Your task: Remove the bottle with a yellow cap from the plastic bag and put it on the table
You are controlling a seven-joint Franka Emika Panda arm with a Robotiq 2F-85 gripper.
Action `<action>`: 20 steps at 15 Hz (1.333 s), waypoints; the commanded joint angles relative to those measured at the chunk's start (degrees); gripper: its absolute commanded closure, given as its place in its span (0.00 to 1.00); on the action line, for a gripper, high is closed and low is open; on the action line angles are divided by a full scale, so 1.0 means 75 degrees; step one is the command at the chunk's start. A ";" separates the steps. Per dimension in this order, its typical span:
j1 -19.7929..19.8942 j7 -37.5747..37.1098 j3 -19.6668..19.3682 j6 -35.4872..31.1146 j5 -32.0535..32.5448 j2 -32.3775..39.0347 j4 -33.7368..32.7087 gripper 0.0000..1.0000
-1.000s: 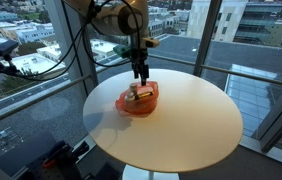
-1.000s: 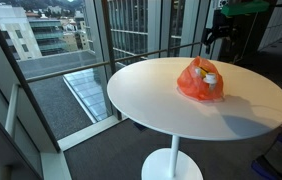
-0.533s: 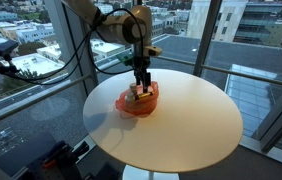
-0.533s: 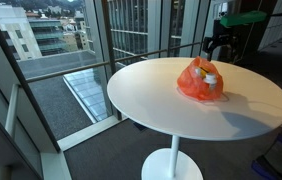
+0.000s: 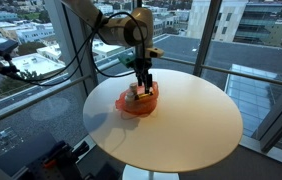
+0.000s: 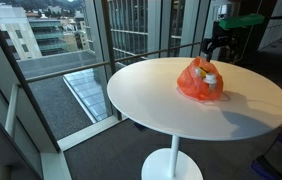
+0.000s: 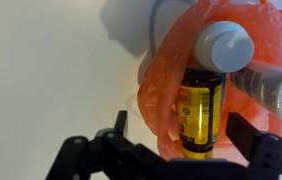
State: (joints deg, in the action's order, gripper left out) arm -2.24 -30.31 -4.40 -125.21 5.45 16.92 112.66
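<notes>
The jaws hung spread wide and empty just above the orange bag, which sat on the round counter. In the wrist view the yellow-labelled bottle lay inside the open bag, directly between the two fingers. Its long axis ran across the line joining them, so a straight descent would probably bracket its body. Its own cap could not be made out. A white-capped bottle lay against its far end.
</notes>
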 commanded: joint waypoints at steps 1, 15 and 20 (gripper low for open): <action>-0.0052 0.0046 -0.0003 -0.0312 -0.0034 0.0127 -0.0013 0.00; -0.0217 0.0193 -0.0004 -0.1261 -0.0133 0.0820 -0.0229 0.00; -0.0270 0.0218 0.0008 -0.1311 -0.0136 0.0847 -0.0263 0.00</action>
State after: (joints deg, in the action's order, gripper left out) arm -4.04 -30.12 -4.25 -134.72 5.45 22.42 112.20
